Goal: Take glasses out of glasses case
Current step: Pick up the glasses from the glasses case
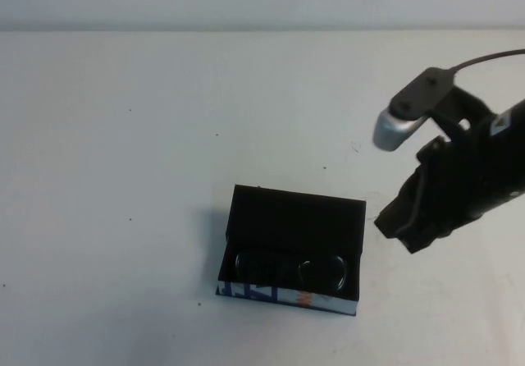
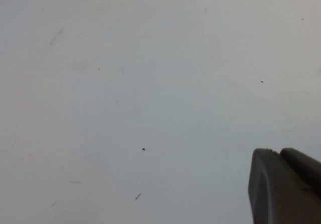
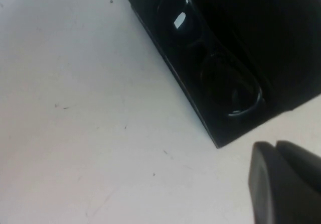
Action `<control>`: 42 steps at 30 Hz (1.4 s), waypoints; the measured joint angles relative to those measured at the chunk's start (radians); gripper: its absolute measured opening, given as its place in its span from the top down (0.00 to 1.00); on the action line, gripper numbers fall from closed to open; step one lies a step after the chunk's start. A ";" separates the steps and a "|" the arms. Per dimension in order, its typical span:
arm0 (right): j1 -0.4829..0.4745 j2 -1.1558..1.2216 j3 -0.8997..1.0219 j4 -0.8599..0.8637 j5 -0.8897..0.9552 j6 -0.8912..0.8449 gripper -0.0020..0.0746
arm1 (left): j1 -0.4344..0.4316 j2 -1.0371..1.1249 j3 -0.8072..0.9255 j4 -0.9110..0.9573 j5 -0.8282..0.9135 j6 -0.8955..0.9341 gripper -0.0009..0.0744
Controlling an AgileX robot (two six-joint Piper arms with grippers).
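Matt black glasses case point(image 1: 291, 218), glossy glasses point(image 1: 291, 269) lenses, matt white table point(image 1: 123, 136), dull dark right gripper point(image 1: 402, 233)

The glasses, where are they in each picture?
High view: the glasses lie inside the open glasses case, low in the middle, with the right tool above the table to their right.
Left wrist view: not there; only bare table and the left tool's tip.
Right wrist view: the glasses lie in the case, at the top right.
Shared landmark: the black glasses case, seen in the high and right wrist views.
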 joint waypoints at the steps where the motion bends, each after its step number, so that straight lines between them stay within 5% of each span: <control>1: 0.019 0.023 -0.013 -0.015 0.000 0.000 1.00 | 0.000 0.000 0.000 0.000 0.000 0.000 0.99; 14: 0.236 0.248 -0.186 -0.220 0.002 0.039 0.97 | 0.000 0.000 0.000 0.000 0.000 0.000 0.99; 22: 0.258 0.372 -0.275 -0.237 -0.056 0.043 0.63 | 0.000 0.000 0.000 0.000 0.000 0.000 0.99; 25: 0.258 0.418 -0.303 -0.254 -0.056 0.043 0.57 | 0.000 0.000 0.000 0.000 0.000 0.000 0.99; 42: 0.258 0.568 -0.359 -0.303 -0.047 0.043 0.55 | 0.000 0.000 0.000 0.000 0.000 0.000 0.99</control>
